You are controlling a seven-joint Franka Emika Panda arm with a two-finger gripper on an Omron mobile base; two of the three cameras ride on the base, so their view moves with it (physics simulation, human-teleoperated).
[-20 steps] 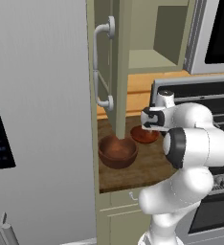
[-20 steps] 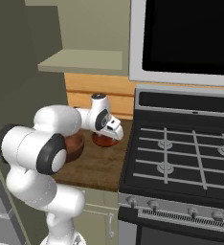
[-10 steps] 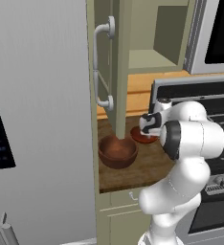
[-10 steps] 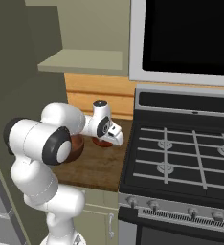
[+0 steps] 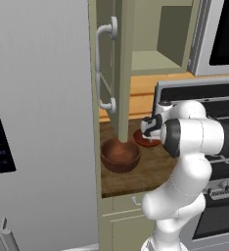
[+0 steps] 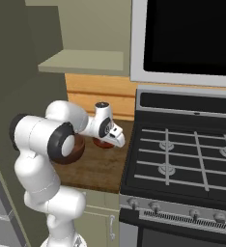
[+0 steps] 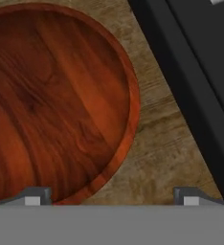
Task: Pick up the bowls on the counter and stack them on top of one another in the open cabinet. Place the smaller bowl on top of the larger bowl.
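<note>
The smaller bowl, shallow and reddish-orange, lies on the dark wood counter close under my hand. My gripper is open and its fingertips straddle the bowl's near rim without touching it. From the base, the gripper hangs just above this bowl, which it partly hides. The larger bowl, deep and dark brown, sits to its left under the edge of the cabinet door. The open cabinet shelf above is bare. In the right base view my arm hides most of the larger bowl, and the gripper is over the smaller bowl.
The black stove borders the counter on the right, and its edge runs close to the smaller bowl. The cabinet door with the silver handle stands open beside the grey fridge. A microwave hangs over the stove.
My hand has sunk a little toward the smaller bowl, and the elbow has swung. Both bowls lie where they were.
</note>
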